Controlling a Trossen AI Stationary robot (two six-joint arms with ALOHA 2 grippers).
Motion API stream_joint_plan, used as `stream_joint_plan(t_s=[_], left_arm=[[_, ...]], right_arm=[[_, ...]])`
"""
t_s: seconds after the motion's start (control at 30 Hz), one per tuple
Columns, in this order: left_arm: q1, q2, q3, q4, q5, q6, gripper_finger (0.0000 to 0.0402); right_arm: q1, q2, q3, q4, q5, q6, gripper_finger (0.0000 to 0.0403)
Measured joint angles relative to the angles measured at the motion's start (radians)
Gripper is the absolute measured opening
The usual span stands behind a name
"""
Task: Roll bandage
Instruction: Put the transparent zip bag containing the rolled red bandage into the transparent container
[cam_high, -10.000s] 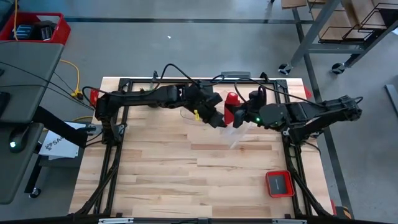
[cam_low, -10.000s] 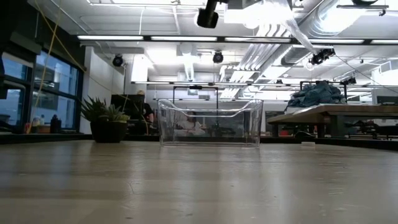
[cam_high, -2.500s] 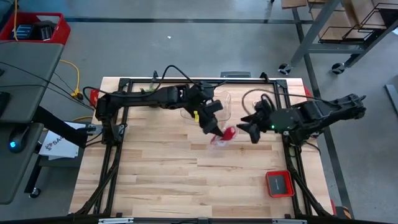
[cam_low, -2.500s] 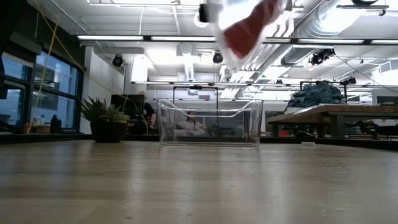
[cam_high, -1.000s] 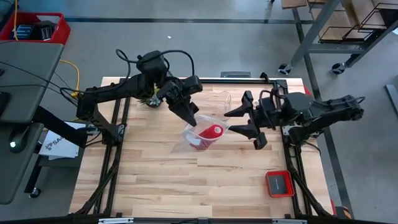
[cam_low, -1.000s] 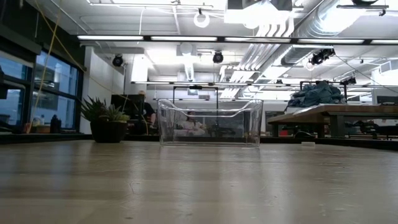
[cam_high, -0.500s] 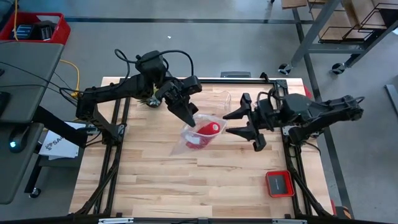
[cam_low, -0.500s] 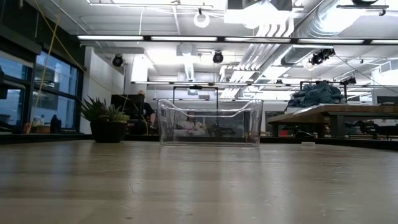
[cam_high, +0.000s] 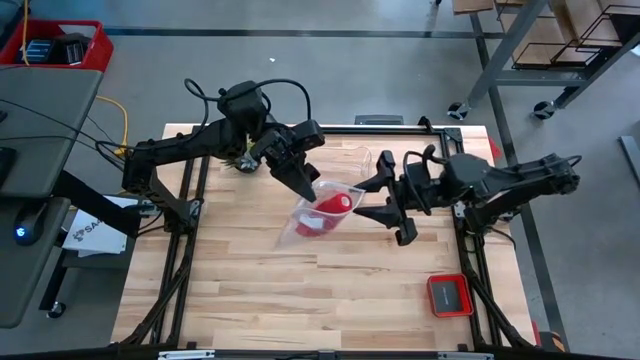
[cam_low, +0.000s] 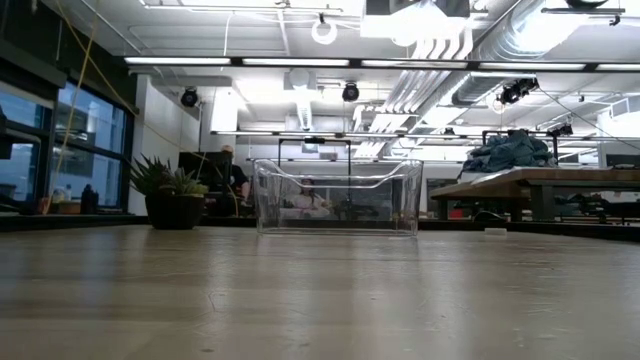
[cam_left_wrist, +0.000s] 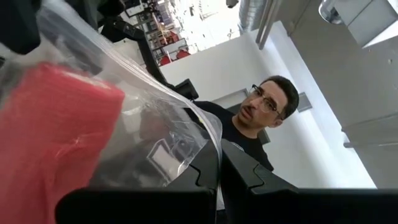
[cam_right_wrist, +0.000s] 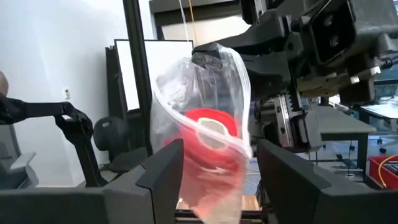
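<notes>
The bandage (cam_high: 331, 207), soft and light, hangs inside a slippery bag (cam_high: 312, 215) pinched by the left gripper (cam_high: 308, 190); the right gripper (cam_high: 388, 212) gapes at 3 o'clock.

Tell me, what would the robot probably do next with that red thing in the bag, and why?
Probably the right gripper moves in on the bag's free side and grips it. The left gripper holds the clear plastic bag up by one edge, with the bandage rolled up inside. The right fingers are spread wide on either side of the bag, not touching it, and the bag's mouth is open.
</notes>
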Motion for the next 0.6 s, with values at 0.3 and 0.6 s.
stream_joint_plan(t_s=[0.3,0.6], left_arm=[[0.000,0.000,0.000,-0.004,-0.003,0.005,0.0000],[0.011,0.001,0.000,-0.038,-0.046,0.027,0.0000]], right_arm=[[0.004,0.000,0.000,0.036,-0.002,-0.027,0.0160],[0.010,-0.001,0.000,0.016,0.020,-0.026,0.0008]])
